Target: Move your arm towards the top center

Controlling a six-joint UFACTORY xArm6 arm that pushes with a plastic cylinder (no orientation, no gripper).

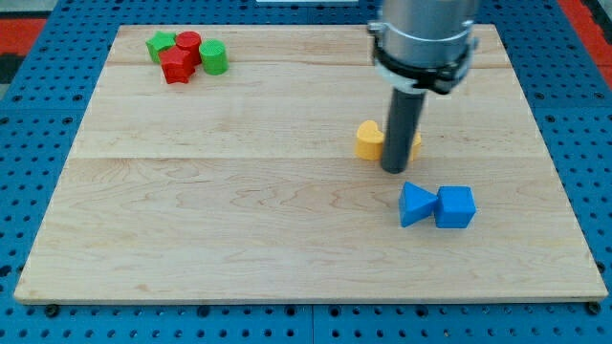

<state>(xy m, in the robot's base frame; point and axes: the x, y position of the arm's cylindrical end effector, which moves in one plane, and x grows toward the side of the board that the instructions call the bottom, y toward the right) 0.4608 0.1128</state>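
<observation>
Tip [394,170] down on the wooden board [239,220], right of centre. No gripper on this arm, just the dark rod [402,129] hanging off the grey cylindrical arm body [424,38], which enters at the view's top, about 1 o'clock from board centre.

Blocks:
- Yellow block [369,139] just beside the rod, at 10 o'clock from the tip. Rounded outline, exact shape unclear; rod covers most of a second yellow block, a sliver showing on the rod's right side. Touching or not, cannot tell.
- Blue triangular block [415,204] at 5 o'clock from the tip, near but apart.
- Blue cube [455,206] touching the triangular one at its 3 o'clock.
- Cluster in the board's top-left corner, at 10 o'clock from the tip, well apart: green star-like block [160,45], red cylinder [188,44], red star-like block [177,67], green cylinder [213,58]. All four packed together, touching or nearly so.

Top-centre area of the board at roughly 11 o'clock from the tip, between the cluster and the arm body.

Board lying on a blue perforated table [38,143]. Red patches at the view's top-left [21,27] and top-right corners.
</observation>
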